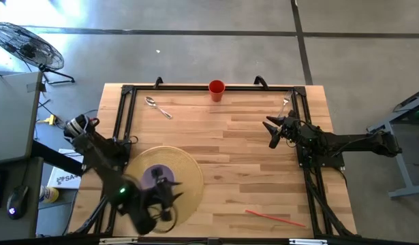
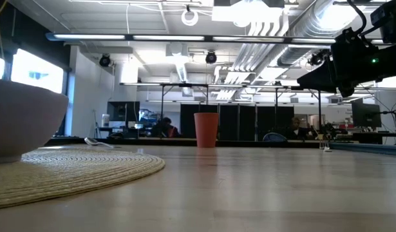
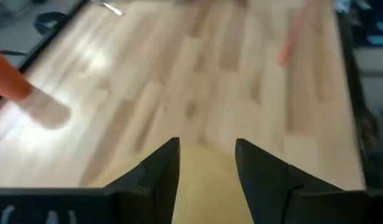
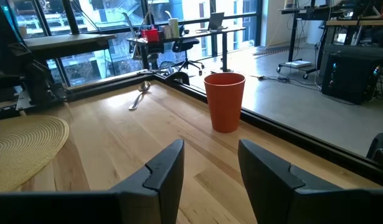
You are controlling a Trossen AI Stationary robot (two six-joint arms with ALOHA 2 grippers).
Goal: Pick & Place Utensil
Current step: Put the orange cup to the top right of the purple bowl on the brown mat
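Observation:
A metal spoon lies flat on the wooden table at the far left; it also shows in the right wrist view. A fork lies at the far right by the frame. An orange cup stands upright at the far edge. A purple bowl sits on a round woven placemat at the near left. My left gripper hovers open and empty over the placemat's near part. My right gripper is open and empty above the table's right half.
A thin red stick lies near the table's near right edge. A black frame runs along the table's left, far and right sides. In the low view the bowl stands large at the left and the cup farther back.

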